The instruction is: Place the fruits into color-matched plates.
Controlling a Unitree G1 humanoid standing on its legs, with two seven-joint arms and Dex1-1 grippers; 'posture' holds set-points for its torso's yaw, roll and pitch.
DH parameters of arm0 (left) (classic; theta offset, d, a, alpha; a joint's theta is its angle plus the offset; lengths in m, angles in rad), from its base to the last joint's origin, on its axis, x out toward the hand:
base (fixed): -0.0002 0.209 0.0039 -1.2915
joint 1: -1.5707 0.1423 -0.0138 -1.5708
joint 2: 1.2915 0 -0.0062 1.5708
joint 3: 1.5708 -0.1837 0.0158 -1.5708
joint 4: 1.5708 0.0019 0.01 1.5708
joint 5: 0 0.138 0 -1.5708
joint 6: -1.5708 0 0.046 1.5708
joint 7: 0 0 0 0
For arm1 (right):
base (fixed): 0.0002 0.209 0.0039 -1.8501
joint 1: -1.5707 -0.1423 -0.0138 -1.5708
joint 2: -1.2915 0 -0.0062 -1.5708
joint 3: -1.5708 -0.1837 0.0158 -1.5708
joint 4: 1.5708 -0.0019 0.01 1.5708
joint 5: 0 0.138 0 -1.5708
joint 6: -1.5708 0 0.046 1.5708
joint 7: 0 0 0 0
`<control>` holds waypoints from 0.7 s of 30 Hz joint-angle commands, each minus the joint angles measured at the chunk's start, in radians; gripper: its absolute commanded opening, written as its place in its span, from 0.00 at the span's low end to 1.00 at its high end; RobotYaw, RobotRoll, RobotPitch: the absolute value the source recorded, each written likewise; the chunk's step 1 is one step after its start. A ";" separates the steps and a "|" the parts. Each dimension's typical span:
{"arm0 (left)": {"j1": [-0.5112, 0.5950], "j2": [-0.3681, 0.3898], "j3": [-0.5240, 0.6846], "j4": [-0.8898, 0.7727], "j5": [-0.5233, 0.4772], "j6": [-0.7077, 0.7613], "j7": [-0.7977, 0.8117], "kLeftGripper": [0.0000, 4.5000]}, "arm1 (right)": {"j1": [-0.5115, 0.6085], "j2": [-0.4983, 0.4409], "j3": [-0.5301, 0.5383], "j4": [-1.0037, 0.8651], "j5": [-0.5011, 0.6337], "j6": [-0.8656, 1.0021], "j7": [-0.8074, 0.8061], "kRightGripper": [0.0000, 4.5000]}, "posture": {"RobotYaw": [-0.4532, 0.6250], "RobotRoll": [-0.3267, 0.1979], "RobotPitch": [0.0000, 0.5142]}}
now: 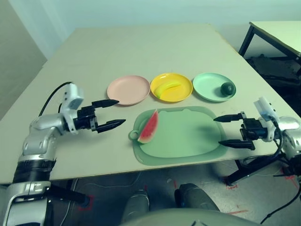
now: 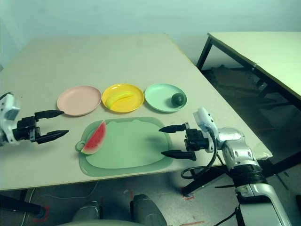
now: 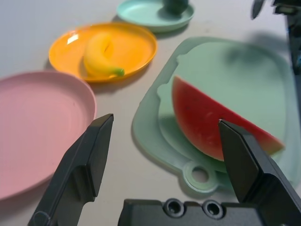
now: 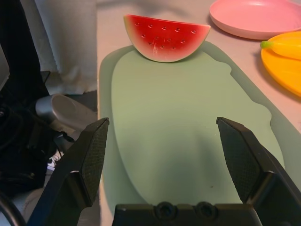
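On the bench (image 1: 141, 47), three plates stand in a row across the middle, parallel to the near edge. The pale pink plate (image 1: 128, 89) sits at the left end of the row and carries nothing. The yellow plate (image 1: 171, 87) is in the middle, just beside the pink one, and the banana (image 1: 168, 88) lies in it. The mint green plate (image 1: 214, 86) closes the row on the right, with the dark green avocado (image 1: 227, 88) resting inside it near its right rim. Between the row of plates and the bench's near edge lies the large pale green mat (image 1: 181, 135), its ring tab pointing left. The watermelon wedge (image 1: 149, 127) lies on the mat's left end, just beside the ring tab, red flesh showing and green rind along its curved side. The left pincer (image 1: 107, 113) hovers above the bench to the left of the mat and near the pink plate, its two black fingers spread wide and holding nothing; in its wrist view the wedge lies just beyond the fingertips. The right pincer (image 1: 227, 130) hovers at the mat's right edge, close to the bench's right edge, fingers likewise spread apart and empty, pointing across the mat toward the wedge. A second table (image 1: 277, 33) stands off beyond the bench's far right corner.
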 commanded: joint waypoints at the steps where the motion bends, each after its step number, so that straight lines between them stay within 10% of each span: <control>1: -0.028 0.033 -0.049 -0.112 0.012 0.197 0.078 1.00 | 0.011 -0.007 0.018 0.020 0.004 -0.032 0.002 0.99 | 0.30 0.62 0.06; 10: -0.211 0.123 -0.145 -0.303 -0.084 0.697 0.134 1.00 | 0.022 0.019 0.010 -0.002 -0.008 -0.040 0.002 0.99 | 0.26 0.62 0.05; 21: -0.402 0.139 -0.304 0.023 0.150 -0.412 -0.366 1.00 | 0.045 0.036 -0.010 -0.020 -0.030 -0.029 0.002 0.99 | 0.24 0.62 0.03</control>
